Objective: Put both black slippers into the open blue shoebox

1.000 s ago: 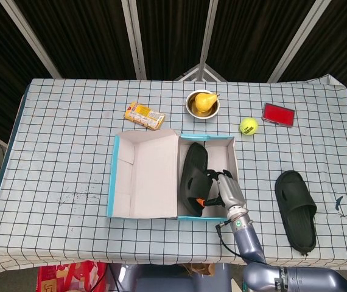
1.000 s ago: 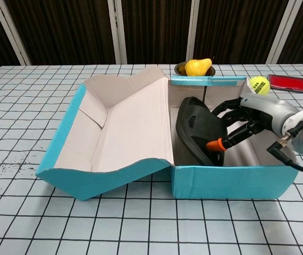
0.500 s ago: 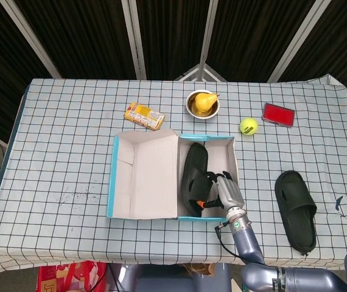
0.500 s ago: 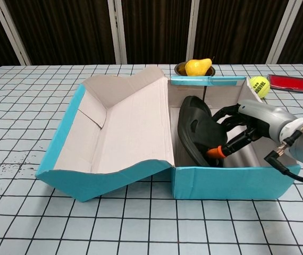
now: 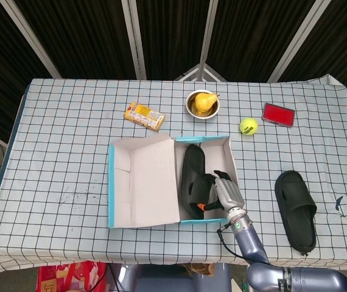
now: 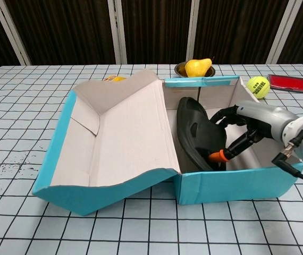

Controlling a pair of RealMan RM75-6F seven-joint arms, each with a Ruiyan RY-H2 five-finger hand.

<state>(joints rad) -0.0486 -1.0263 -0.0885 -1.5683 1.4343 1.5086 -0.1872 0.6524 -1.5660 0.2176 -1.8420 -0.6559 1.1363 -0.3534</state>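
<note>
The open blue shoebox (image 5: 205,139) (image 6: 231,183) lies mid-table, its lid (image 5: 143,182) (image 6: 119,133) folded out to the left. One black slipper (image 5: 192,176) (image 6: 194,130) stands on its side inside the box, against the lid-side wall. My right hand (image 5: 225,193) (image 6: 250,125) reaches over the box's near right corner and grips this slipper, fingers on its upper side and the orange-tipped thumb under its lower edge. The second black slipper (image 5: 295,210) lies flat on the table to the right of the box, seen only in the head view. My left hand is out of sight.
Behind the box stands a bowl with a pear (image 5: 203,103) (image 6: 196,66). A tennis ball (image 5: 248,126) (image 6: 258,84) and a red case (image 5: 278,114) (image 6: 288,83) lie at the back right. A yellow snack packet (image 5: 144,115) (image 6: 114,78) sits back left.
The box has slid a little toward me and turned slightly. My right hand has barely moved, still gripping the slipper inside.
</note>
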